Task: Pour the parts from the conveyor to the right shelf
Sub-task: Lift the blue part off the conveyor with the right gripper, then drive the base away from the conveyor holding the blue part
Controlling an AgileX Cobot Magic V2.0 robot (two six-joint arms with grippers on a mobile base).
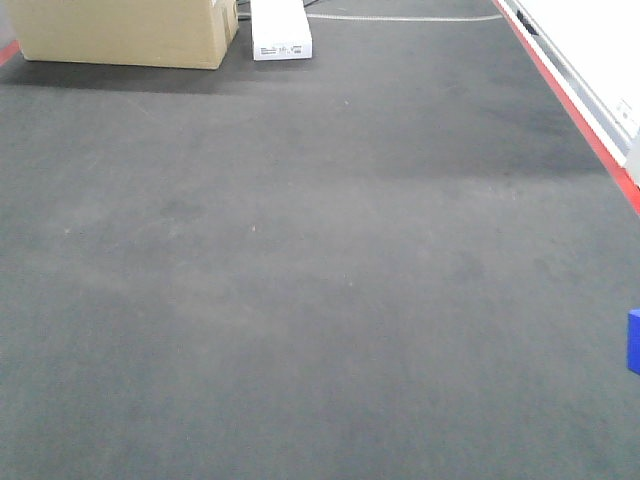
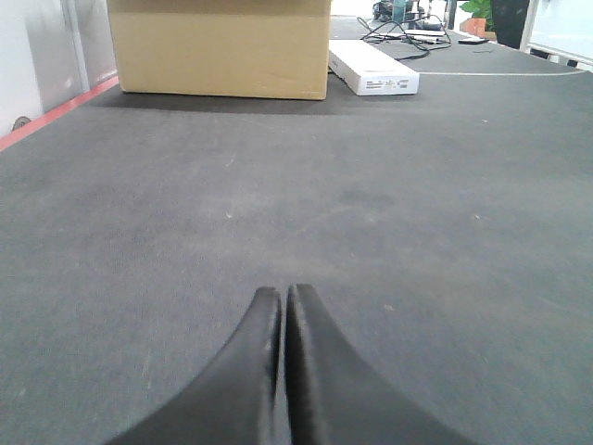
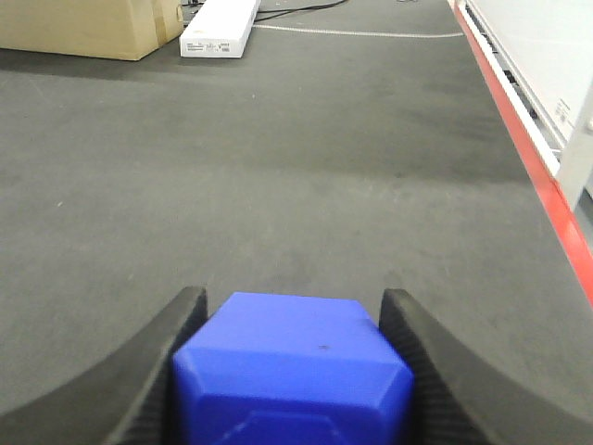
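Right wrist-mounted view: right claw (image 3: pixel 294 306) clamps a bright-blue, bevel-edged boxy part (image 3: pixel 292 371); left claw (image 2: pixel 282 297) closed.

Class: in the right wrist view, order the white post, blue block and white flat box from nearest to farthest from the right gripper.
1. Blue block, held between the fingers.
2. White post, ahead at the right edge.
3. White flat box, far ahead, left.

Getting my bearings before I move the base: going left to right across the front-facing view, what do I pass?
cardboard box → white box → blue part, cut off by the right edge.
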